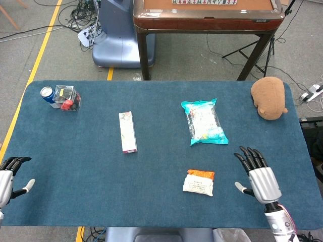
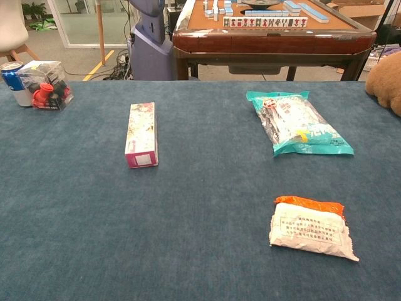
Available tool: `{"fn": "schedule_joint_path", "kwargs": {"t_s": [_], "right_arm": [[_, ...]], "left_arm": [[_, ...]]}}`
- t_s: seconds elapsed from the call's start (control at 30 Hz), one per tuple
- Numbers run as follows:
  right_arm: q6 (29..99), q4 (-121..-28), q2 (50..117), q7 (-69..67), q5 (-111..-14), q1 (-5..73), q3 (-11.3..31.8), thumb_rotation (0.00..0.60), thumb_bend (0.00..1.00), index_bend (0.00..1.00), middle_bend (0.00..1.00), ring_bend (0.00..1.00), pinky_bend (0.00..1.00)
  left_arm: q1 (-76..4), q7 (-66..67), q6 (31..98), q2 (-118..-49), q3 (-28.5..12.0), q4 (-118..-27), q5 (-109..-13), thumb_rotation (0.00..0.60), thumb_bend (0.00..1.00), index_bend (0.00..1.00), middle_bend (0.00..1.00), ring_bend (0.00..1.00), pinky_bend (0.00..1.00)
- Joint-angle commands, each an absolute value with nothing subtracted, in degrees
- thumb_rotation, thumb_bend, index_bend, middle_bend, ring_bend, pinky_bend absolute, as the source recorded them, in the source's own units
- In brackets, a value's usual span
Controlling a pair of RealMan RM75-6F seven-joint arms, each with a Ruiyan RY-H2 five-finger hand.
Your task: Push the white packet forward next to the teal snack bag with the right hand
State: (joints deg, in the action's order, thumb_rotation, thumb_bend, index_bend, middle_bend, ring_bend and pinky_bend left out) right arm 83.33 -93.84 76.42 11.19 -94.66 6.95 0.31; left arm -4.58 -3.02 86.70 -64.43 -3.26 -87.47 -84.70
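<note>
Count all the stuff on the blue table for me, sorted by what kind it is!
Crinkly packets: 2, the teal snack bag and the white packet with an orange top.
Boxes: 2, the tall pink-ended carton and the clear plastic box.
Blue drink cans: 1.
Brown plush toys: 1.
Total: 6.

We saw a dark blue felt table [image 1: 91, 171] under everything. The white packet [image 1: 198, 183] carried an orange band along its far edge and fine dark print across its face. Beyond that packet, the teal snack bag [image 1: 204, 122] had a clear middle panel showing pale contents. Left of the bag lay a white box [image 1: 127, 132] with a pink end. The right hand [image 1: 261, 178] was silver with black fingers [image 1: 251, 157]. A brown plush toy [image 1: 269, 97] sat right of the bag.
</note>
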Motion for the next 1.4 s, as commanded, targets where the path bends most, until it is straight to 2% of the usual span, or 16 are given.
{"fn": "schedule_joint_path", "kwargs": {"t_s": [0.03, 0.4, 1.4], "right_arm": [[81.6, -94.0, 78.7, 14.2, -95.0, 7.9, -0.1, 0.600, 0.00, 0.15, 0.03, 0.00, 0.09], [76.7, -92.6, 84.6, 21.9, -93.3, 9.7, -0.6, 0.600, 0.00, 0.10, 0.02, 0.00, 0.09], [72.9, -85.6, 90.8, 20.1, -92.6, 12.8, -2.2, 0.600, 0.00, 0.08, 0.02, 0.00, 0.08]], "left_arm": [[-4.3, -3.5, 86.9, -64.2, -3.4, -87.3, -84.4, 0.600, 0.20, 0.27, 0.31, 0.21, 0.41], [-3.5, -3.6, 87.3, -63.2, -3.7, -87.2, -83.2, 0.600, 0.20, 0.28, 0.31, 0.21, 0.41], [-0.9, -5.9, 87.8, -59.7, -5.4, -88.7, -78.6, 0.600, 0.20, 0.28, 0.31, 0.21, 0.41]]}}
